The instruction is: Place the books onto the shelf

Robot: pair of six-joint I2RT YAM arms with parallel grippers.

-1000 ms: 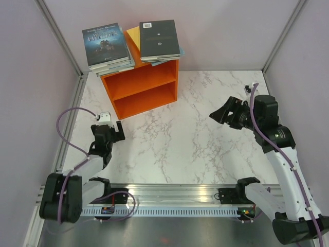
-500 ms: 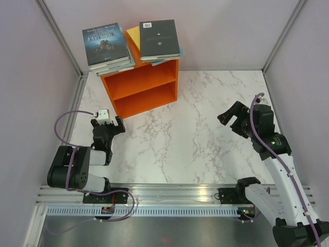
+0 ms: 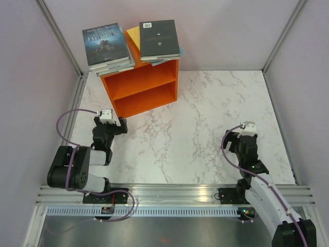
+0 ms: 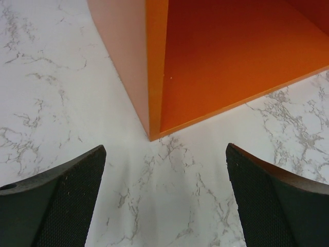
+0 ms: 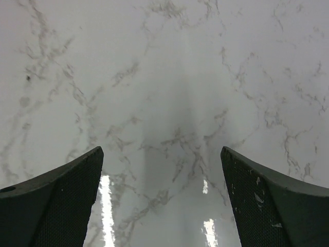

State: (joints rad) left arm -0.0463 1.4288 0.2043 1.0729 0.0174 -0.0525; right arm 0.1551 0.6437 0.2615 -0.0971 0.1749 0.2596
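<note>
right arm has folded back toward its base since a second ago. the right gripper (image 5: pixel 161 150), which hung over the far right of the table (image 3: pixel 205 113), now sits low near the front rail (image 3: pixel 169 191), pointed down at bare marble. its jaws are spread wide, nothing between them. left arm has tucked in too, elbow dropped, though its claw has barely shifted.

left gripper (image 4: pixel 165 147): jaws spread wide as well, gripping nothing. its wrist view looks at the near bottom corner of the shelf (image 3: pixel 144 88), close but not touching. fingers (image 4: pixel 61 200) are dark wedges with a fine woven mesh on the inner faces.

shelf: boxy, bright orange, matt board with square edges. one middle board gives two open-fronted compartments. it stands at the far left of the table, slightly askew to the table edge, open front toward the arms.

books (image 3: pixel 105 45): all on the shelf's top board, lying flat in two stacks side by side. left stack is topped by a dark blue cover with pale lettering, right stack by a black cover with a white barcode patch. both stacks overhang the top's edges. a yellow cover (image 3: pixel 133 35) peeks out between them.

table is white with grey marble veins, glossy, with light glints under the right claw. purple cable (image 3: pixel 64 123) loops off the left arm.
</note>
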